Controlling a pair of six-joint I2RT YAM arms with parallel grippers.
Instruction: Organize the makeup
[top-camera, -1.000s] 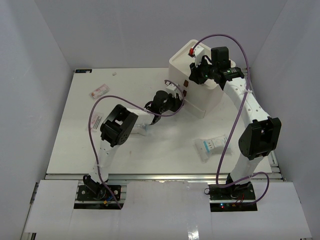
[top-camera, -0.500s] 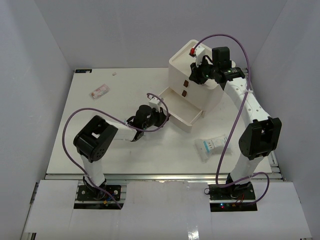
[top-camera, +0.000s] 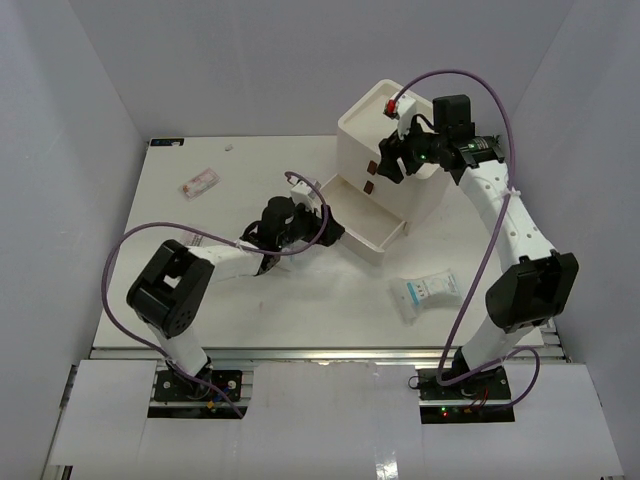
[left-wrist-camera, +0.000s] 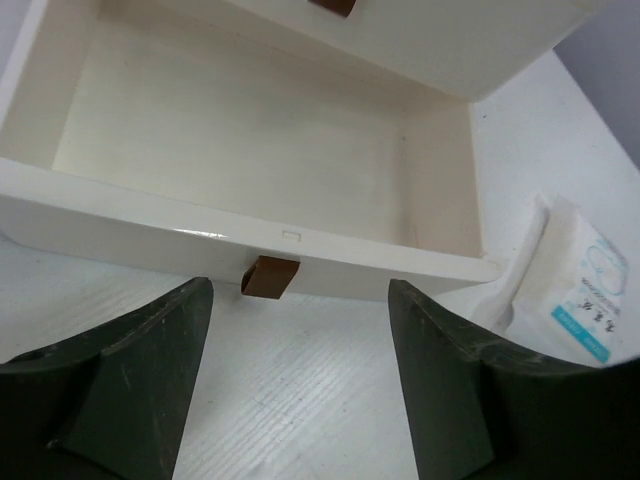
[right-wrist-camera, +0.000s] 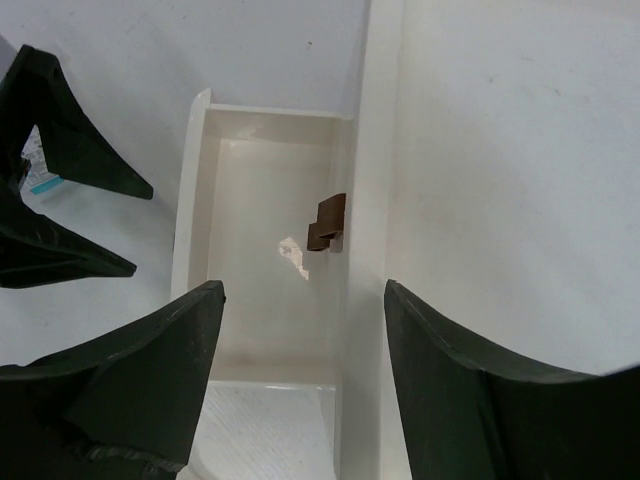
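Toward 1 o'clock on the table, the drawer box, with its bottom drawer standing out of the front toward 7 o'clock. At 4 o'clock, flat on the table and apart from the drawer's near corner, the packets; far across at 10 o'clock, near the left edge, the sachet.

White left arm and right arm with bulky black joints; purple cables loop alongside each; dark matte wedge-shaped fingers.
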